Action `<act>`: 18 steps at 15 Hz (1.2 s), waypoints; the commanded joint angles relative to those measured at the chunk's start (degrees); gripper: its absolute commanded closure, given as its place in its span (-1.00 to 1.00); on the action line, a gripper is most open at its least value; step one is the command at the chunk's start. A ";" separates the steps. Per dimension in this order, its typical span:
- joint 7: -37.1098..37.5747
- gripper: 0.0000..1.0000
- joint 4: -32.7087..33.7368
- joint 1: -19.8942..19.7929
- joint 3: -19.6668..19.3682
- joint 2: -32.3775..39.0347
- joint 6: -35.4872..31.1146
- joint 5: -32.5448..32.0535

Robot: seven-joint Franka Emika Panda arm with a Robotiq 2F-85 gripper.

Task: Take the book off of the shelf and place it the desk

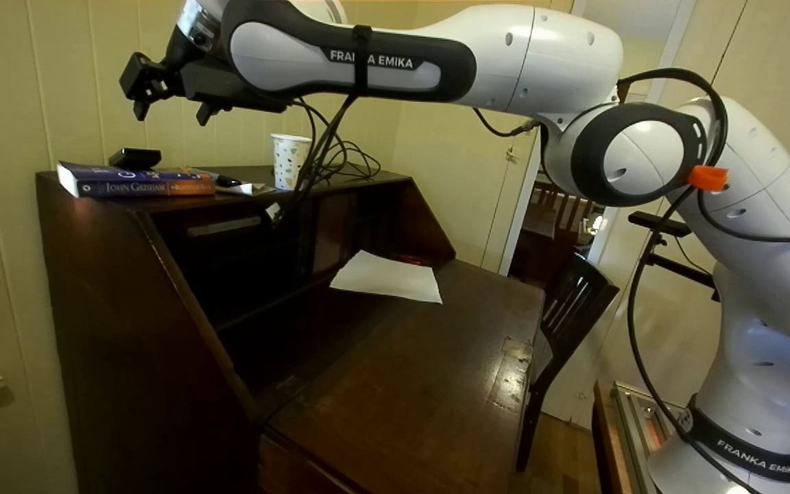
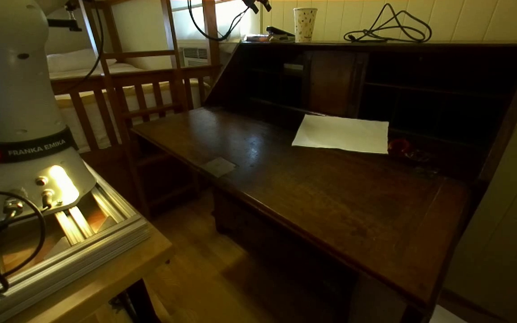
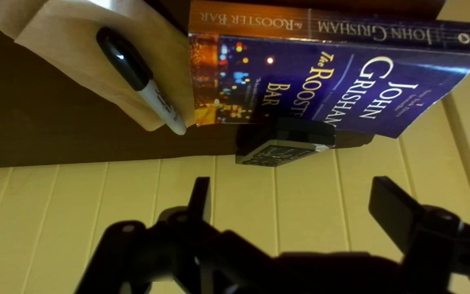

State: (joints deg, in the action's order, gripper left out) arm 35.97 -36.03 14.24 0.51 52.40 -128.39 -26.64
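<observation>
The book (image 1: 145, 184) is a thick purple-blue paperback with an orange spine end. It lies flat at one end of the shelf (image 1: 361, 181), the cabinet's narrow top board. The wrist view shows its cover and spine (image 3: 300, 81). A black box-like object (image 3: 288, 141) covers part of its back edge. My gripper (image 1: 172, 115) is open and empty, above the shelf and apart from the book. Its fingers (image 3: 290, 183) stand wide apart before the panelled wall in the wrist view. The desk (image 1: 422, 363) is the wide brown writing surface below; it also shows in an exterior view (image 2: 330, 193).
A paper cup (image 1: 290, 161) and looped black cables (image 2: 388, 31) stand on the shelf. A marker (image 3: 141, 79) lies on tan paper (image 3: 67, 53) beside the book. A white sheet (image 2: 343, 133) and a red object (image 2: 398, 146) lie on the desk. A chair (image 1: 577, 302) stands beside it.
</observation>
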 commanded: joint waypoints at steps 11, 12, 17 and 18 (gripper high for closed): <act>6.96 -1.00 2.61 0.96 -6.33 8.26 -16.53 -4.15; 7.74 -1.00 2.63 1.25 -7.21 8.85 -17.50 -4.56; 13.05 -1.00 3.18 3.10 -11.25 10.51 -19.33 -5.98; 15.57 -1.00 3.57 3.83 -12.88 10.77 -18.69 -6.52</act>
State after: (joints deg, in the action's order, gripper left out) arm 45.80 -35.70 16.54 -8.76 61.07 -146.96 -31.07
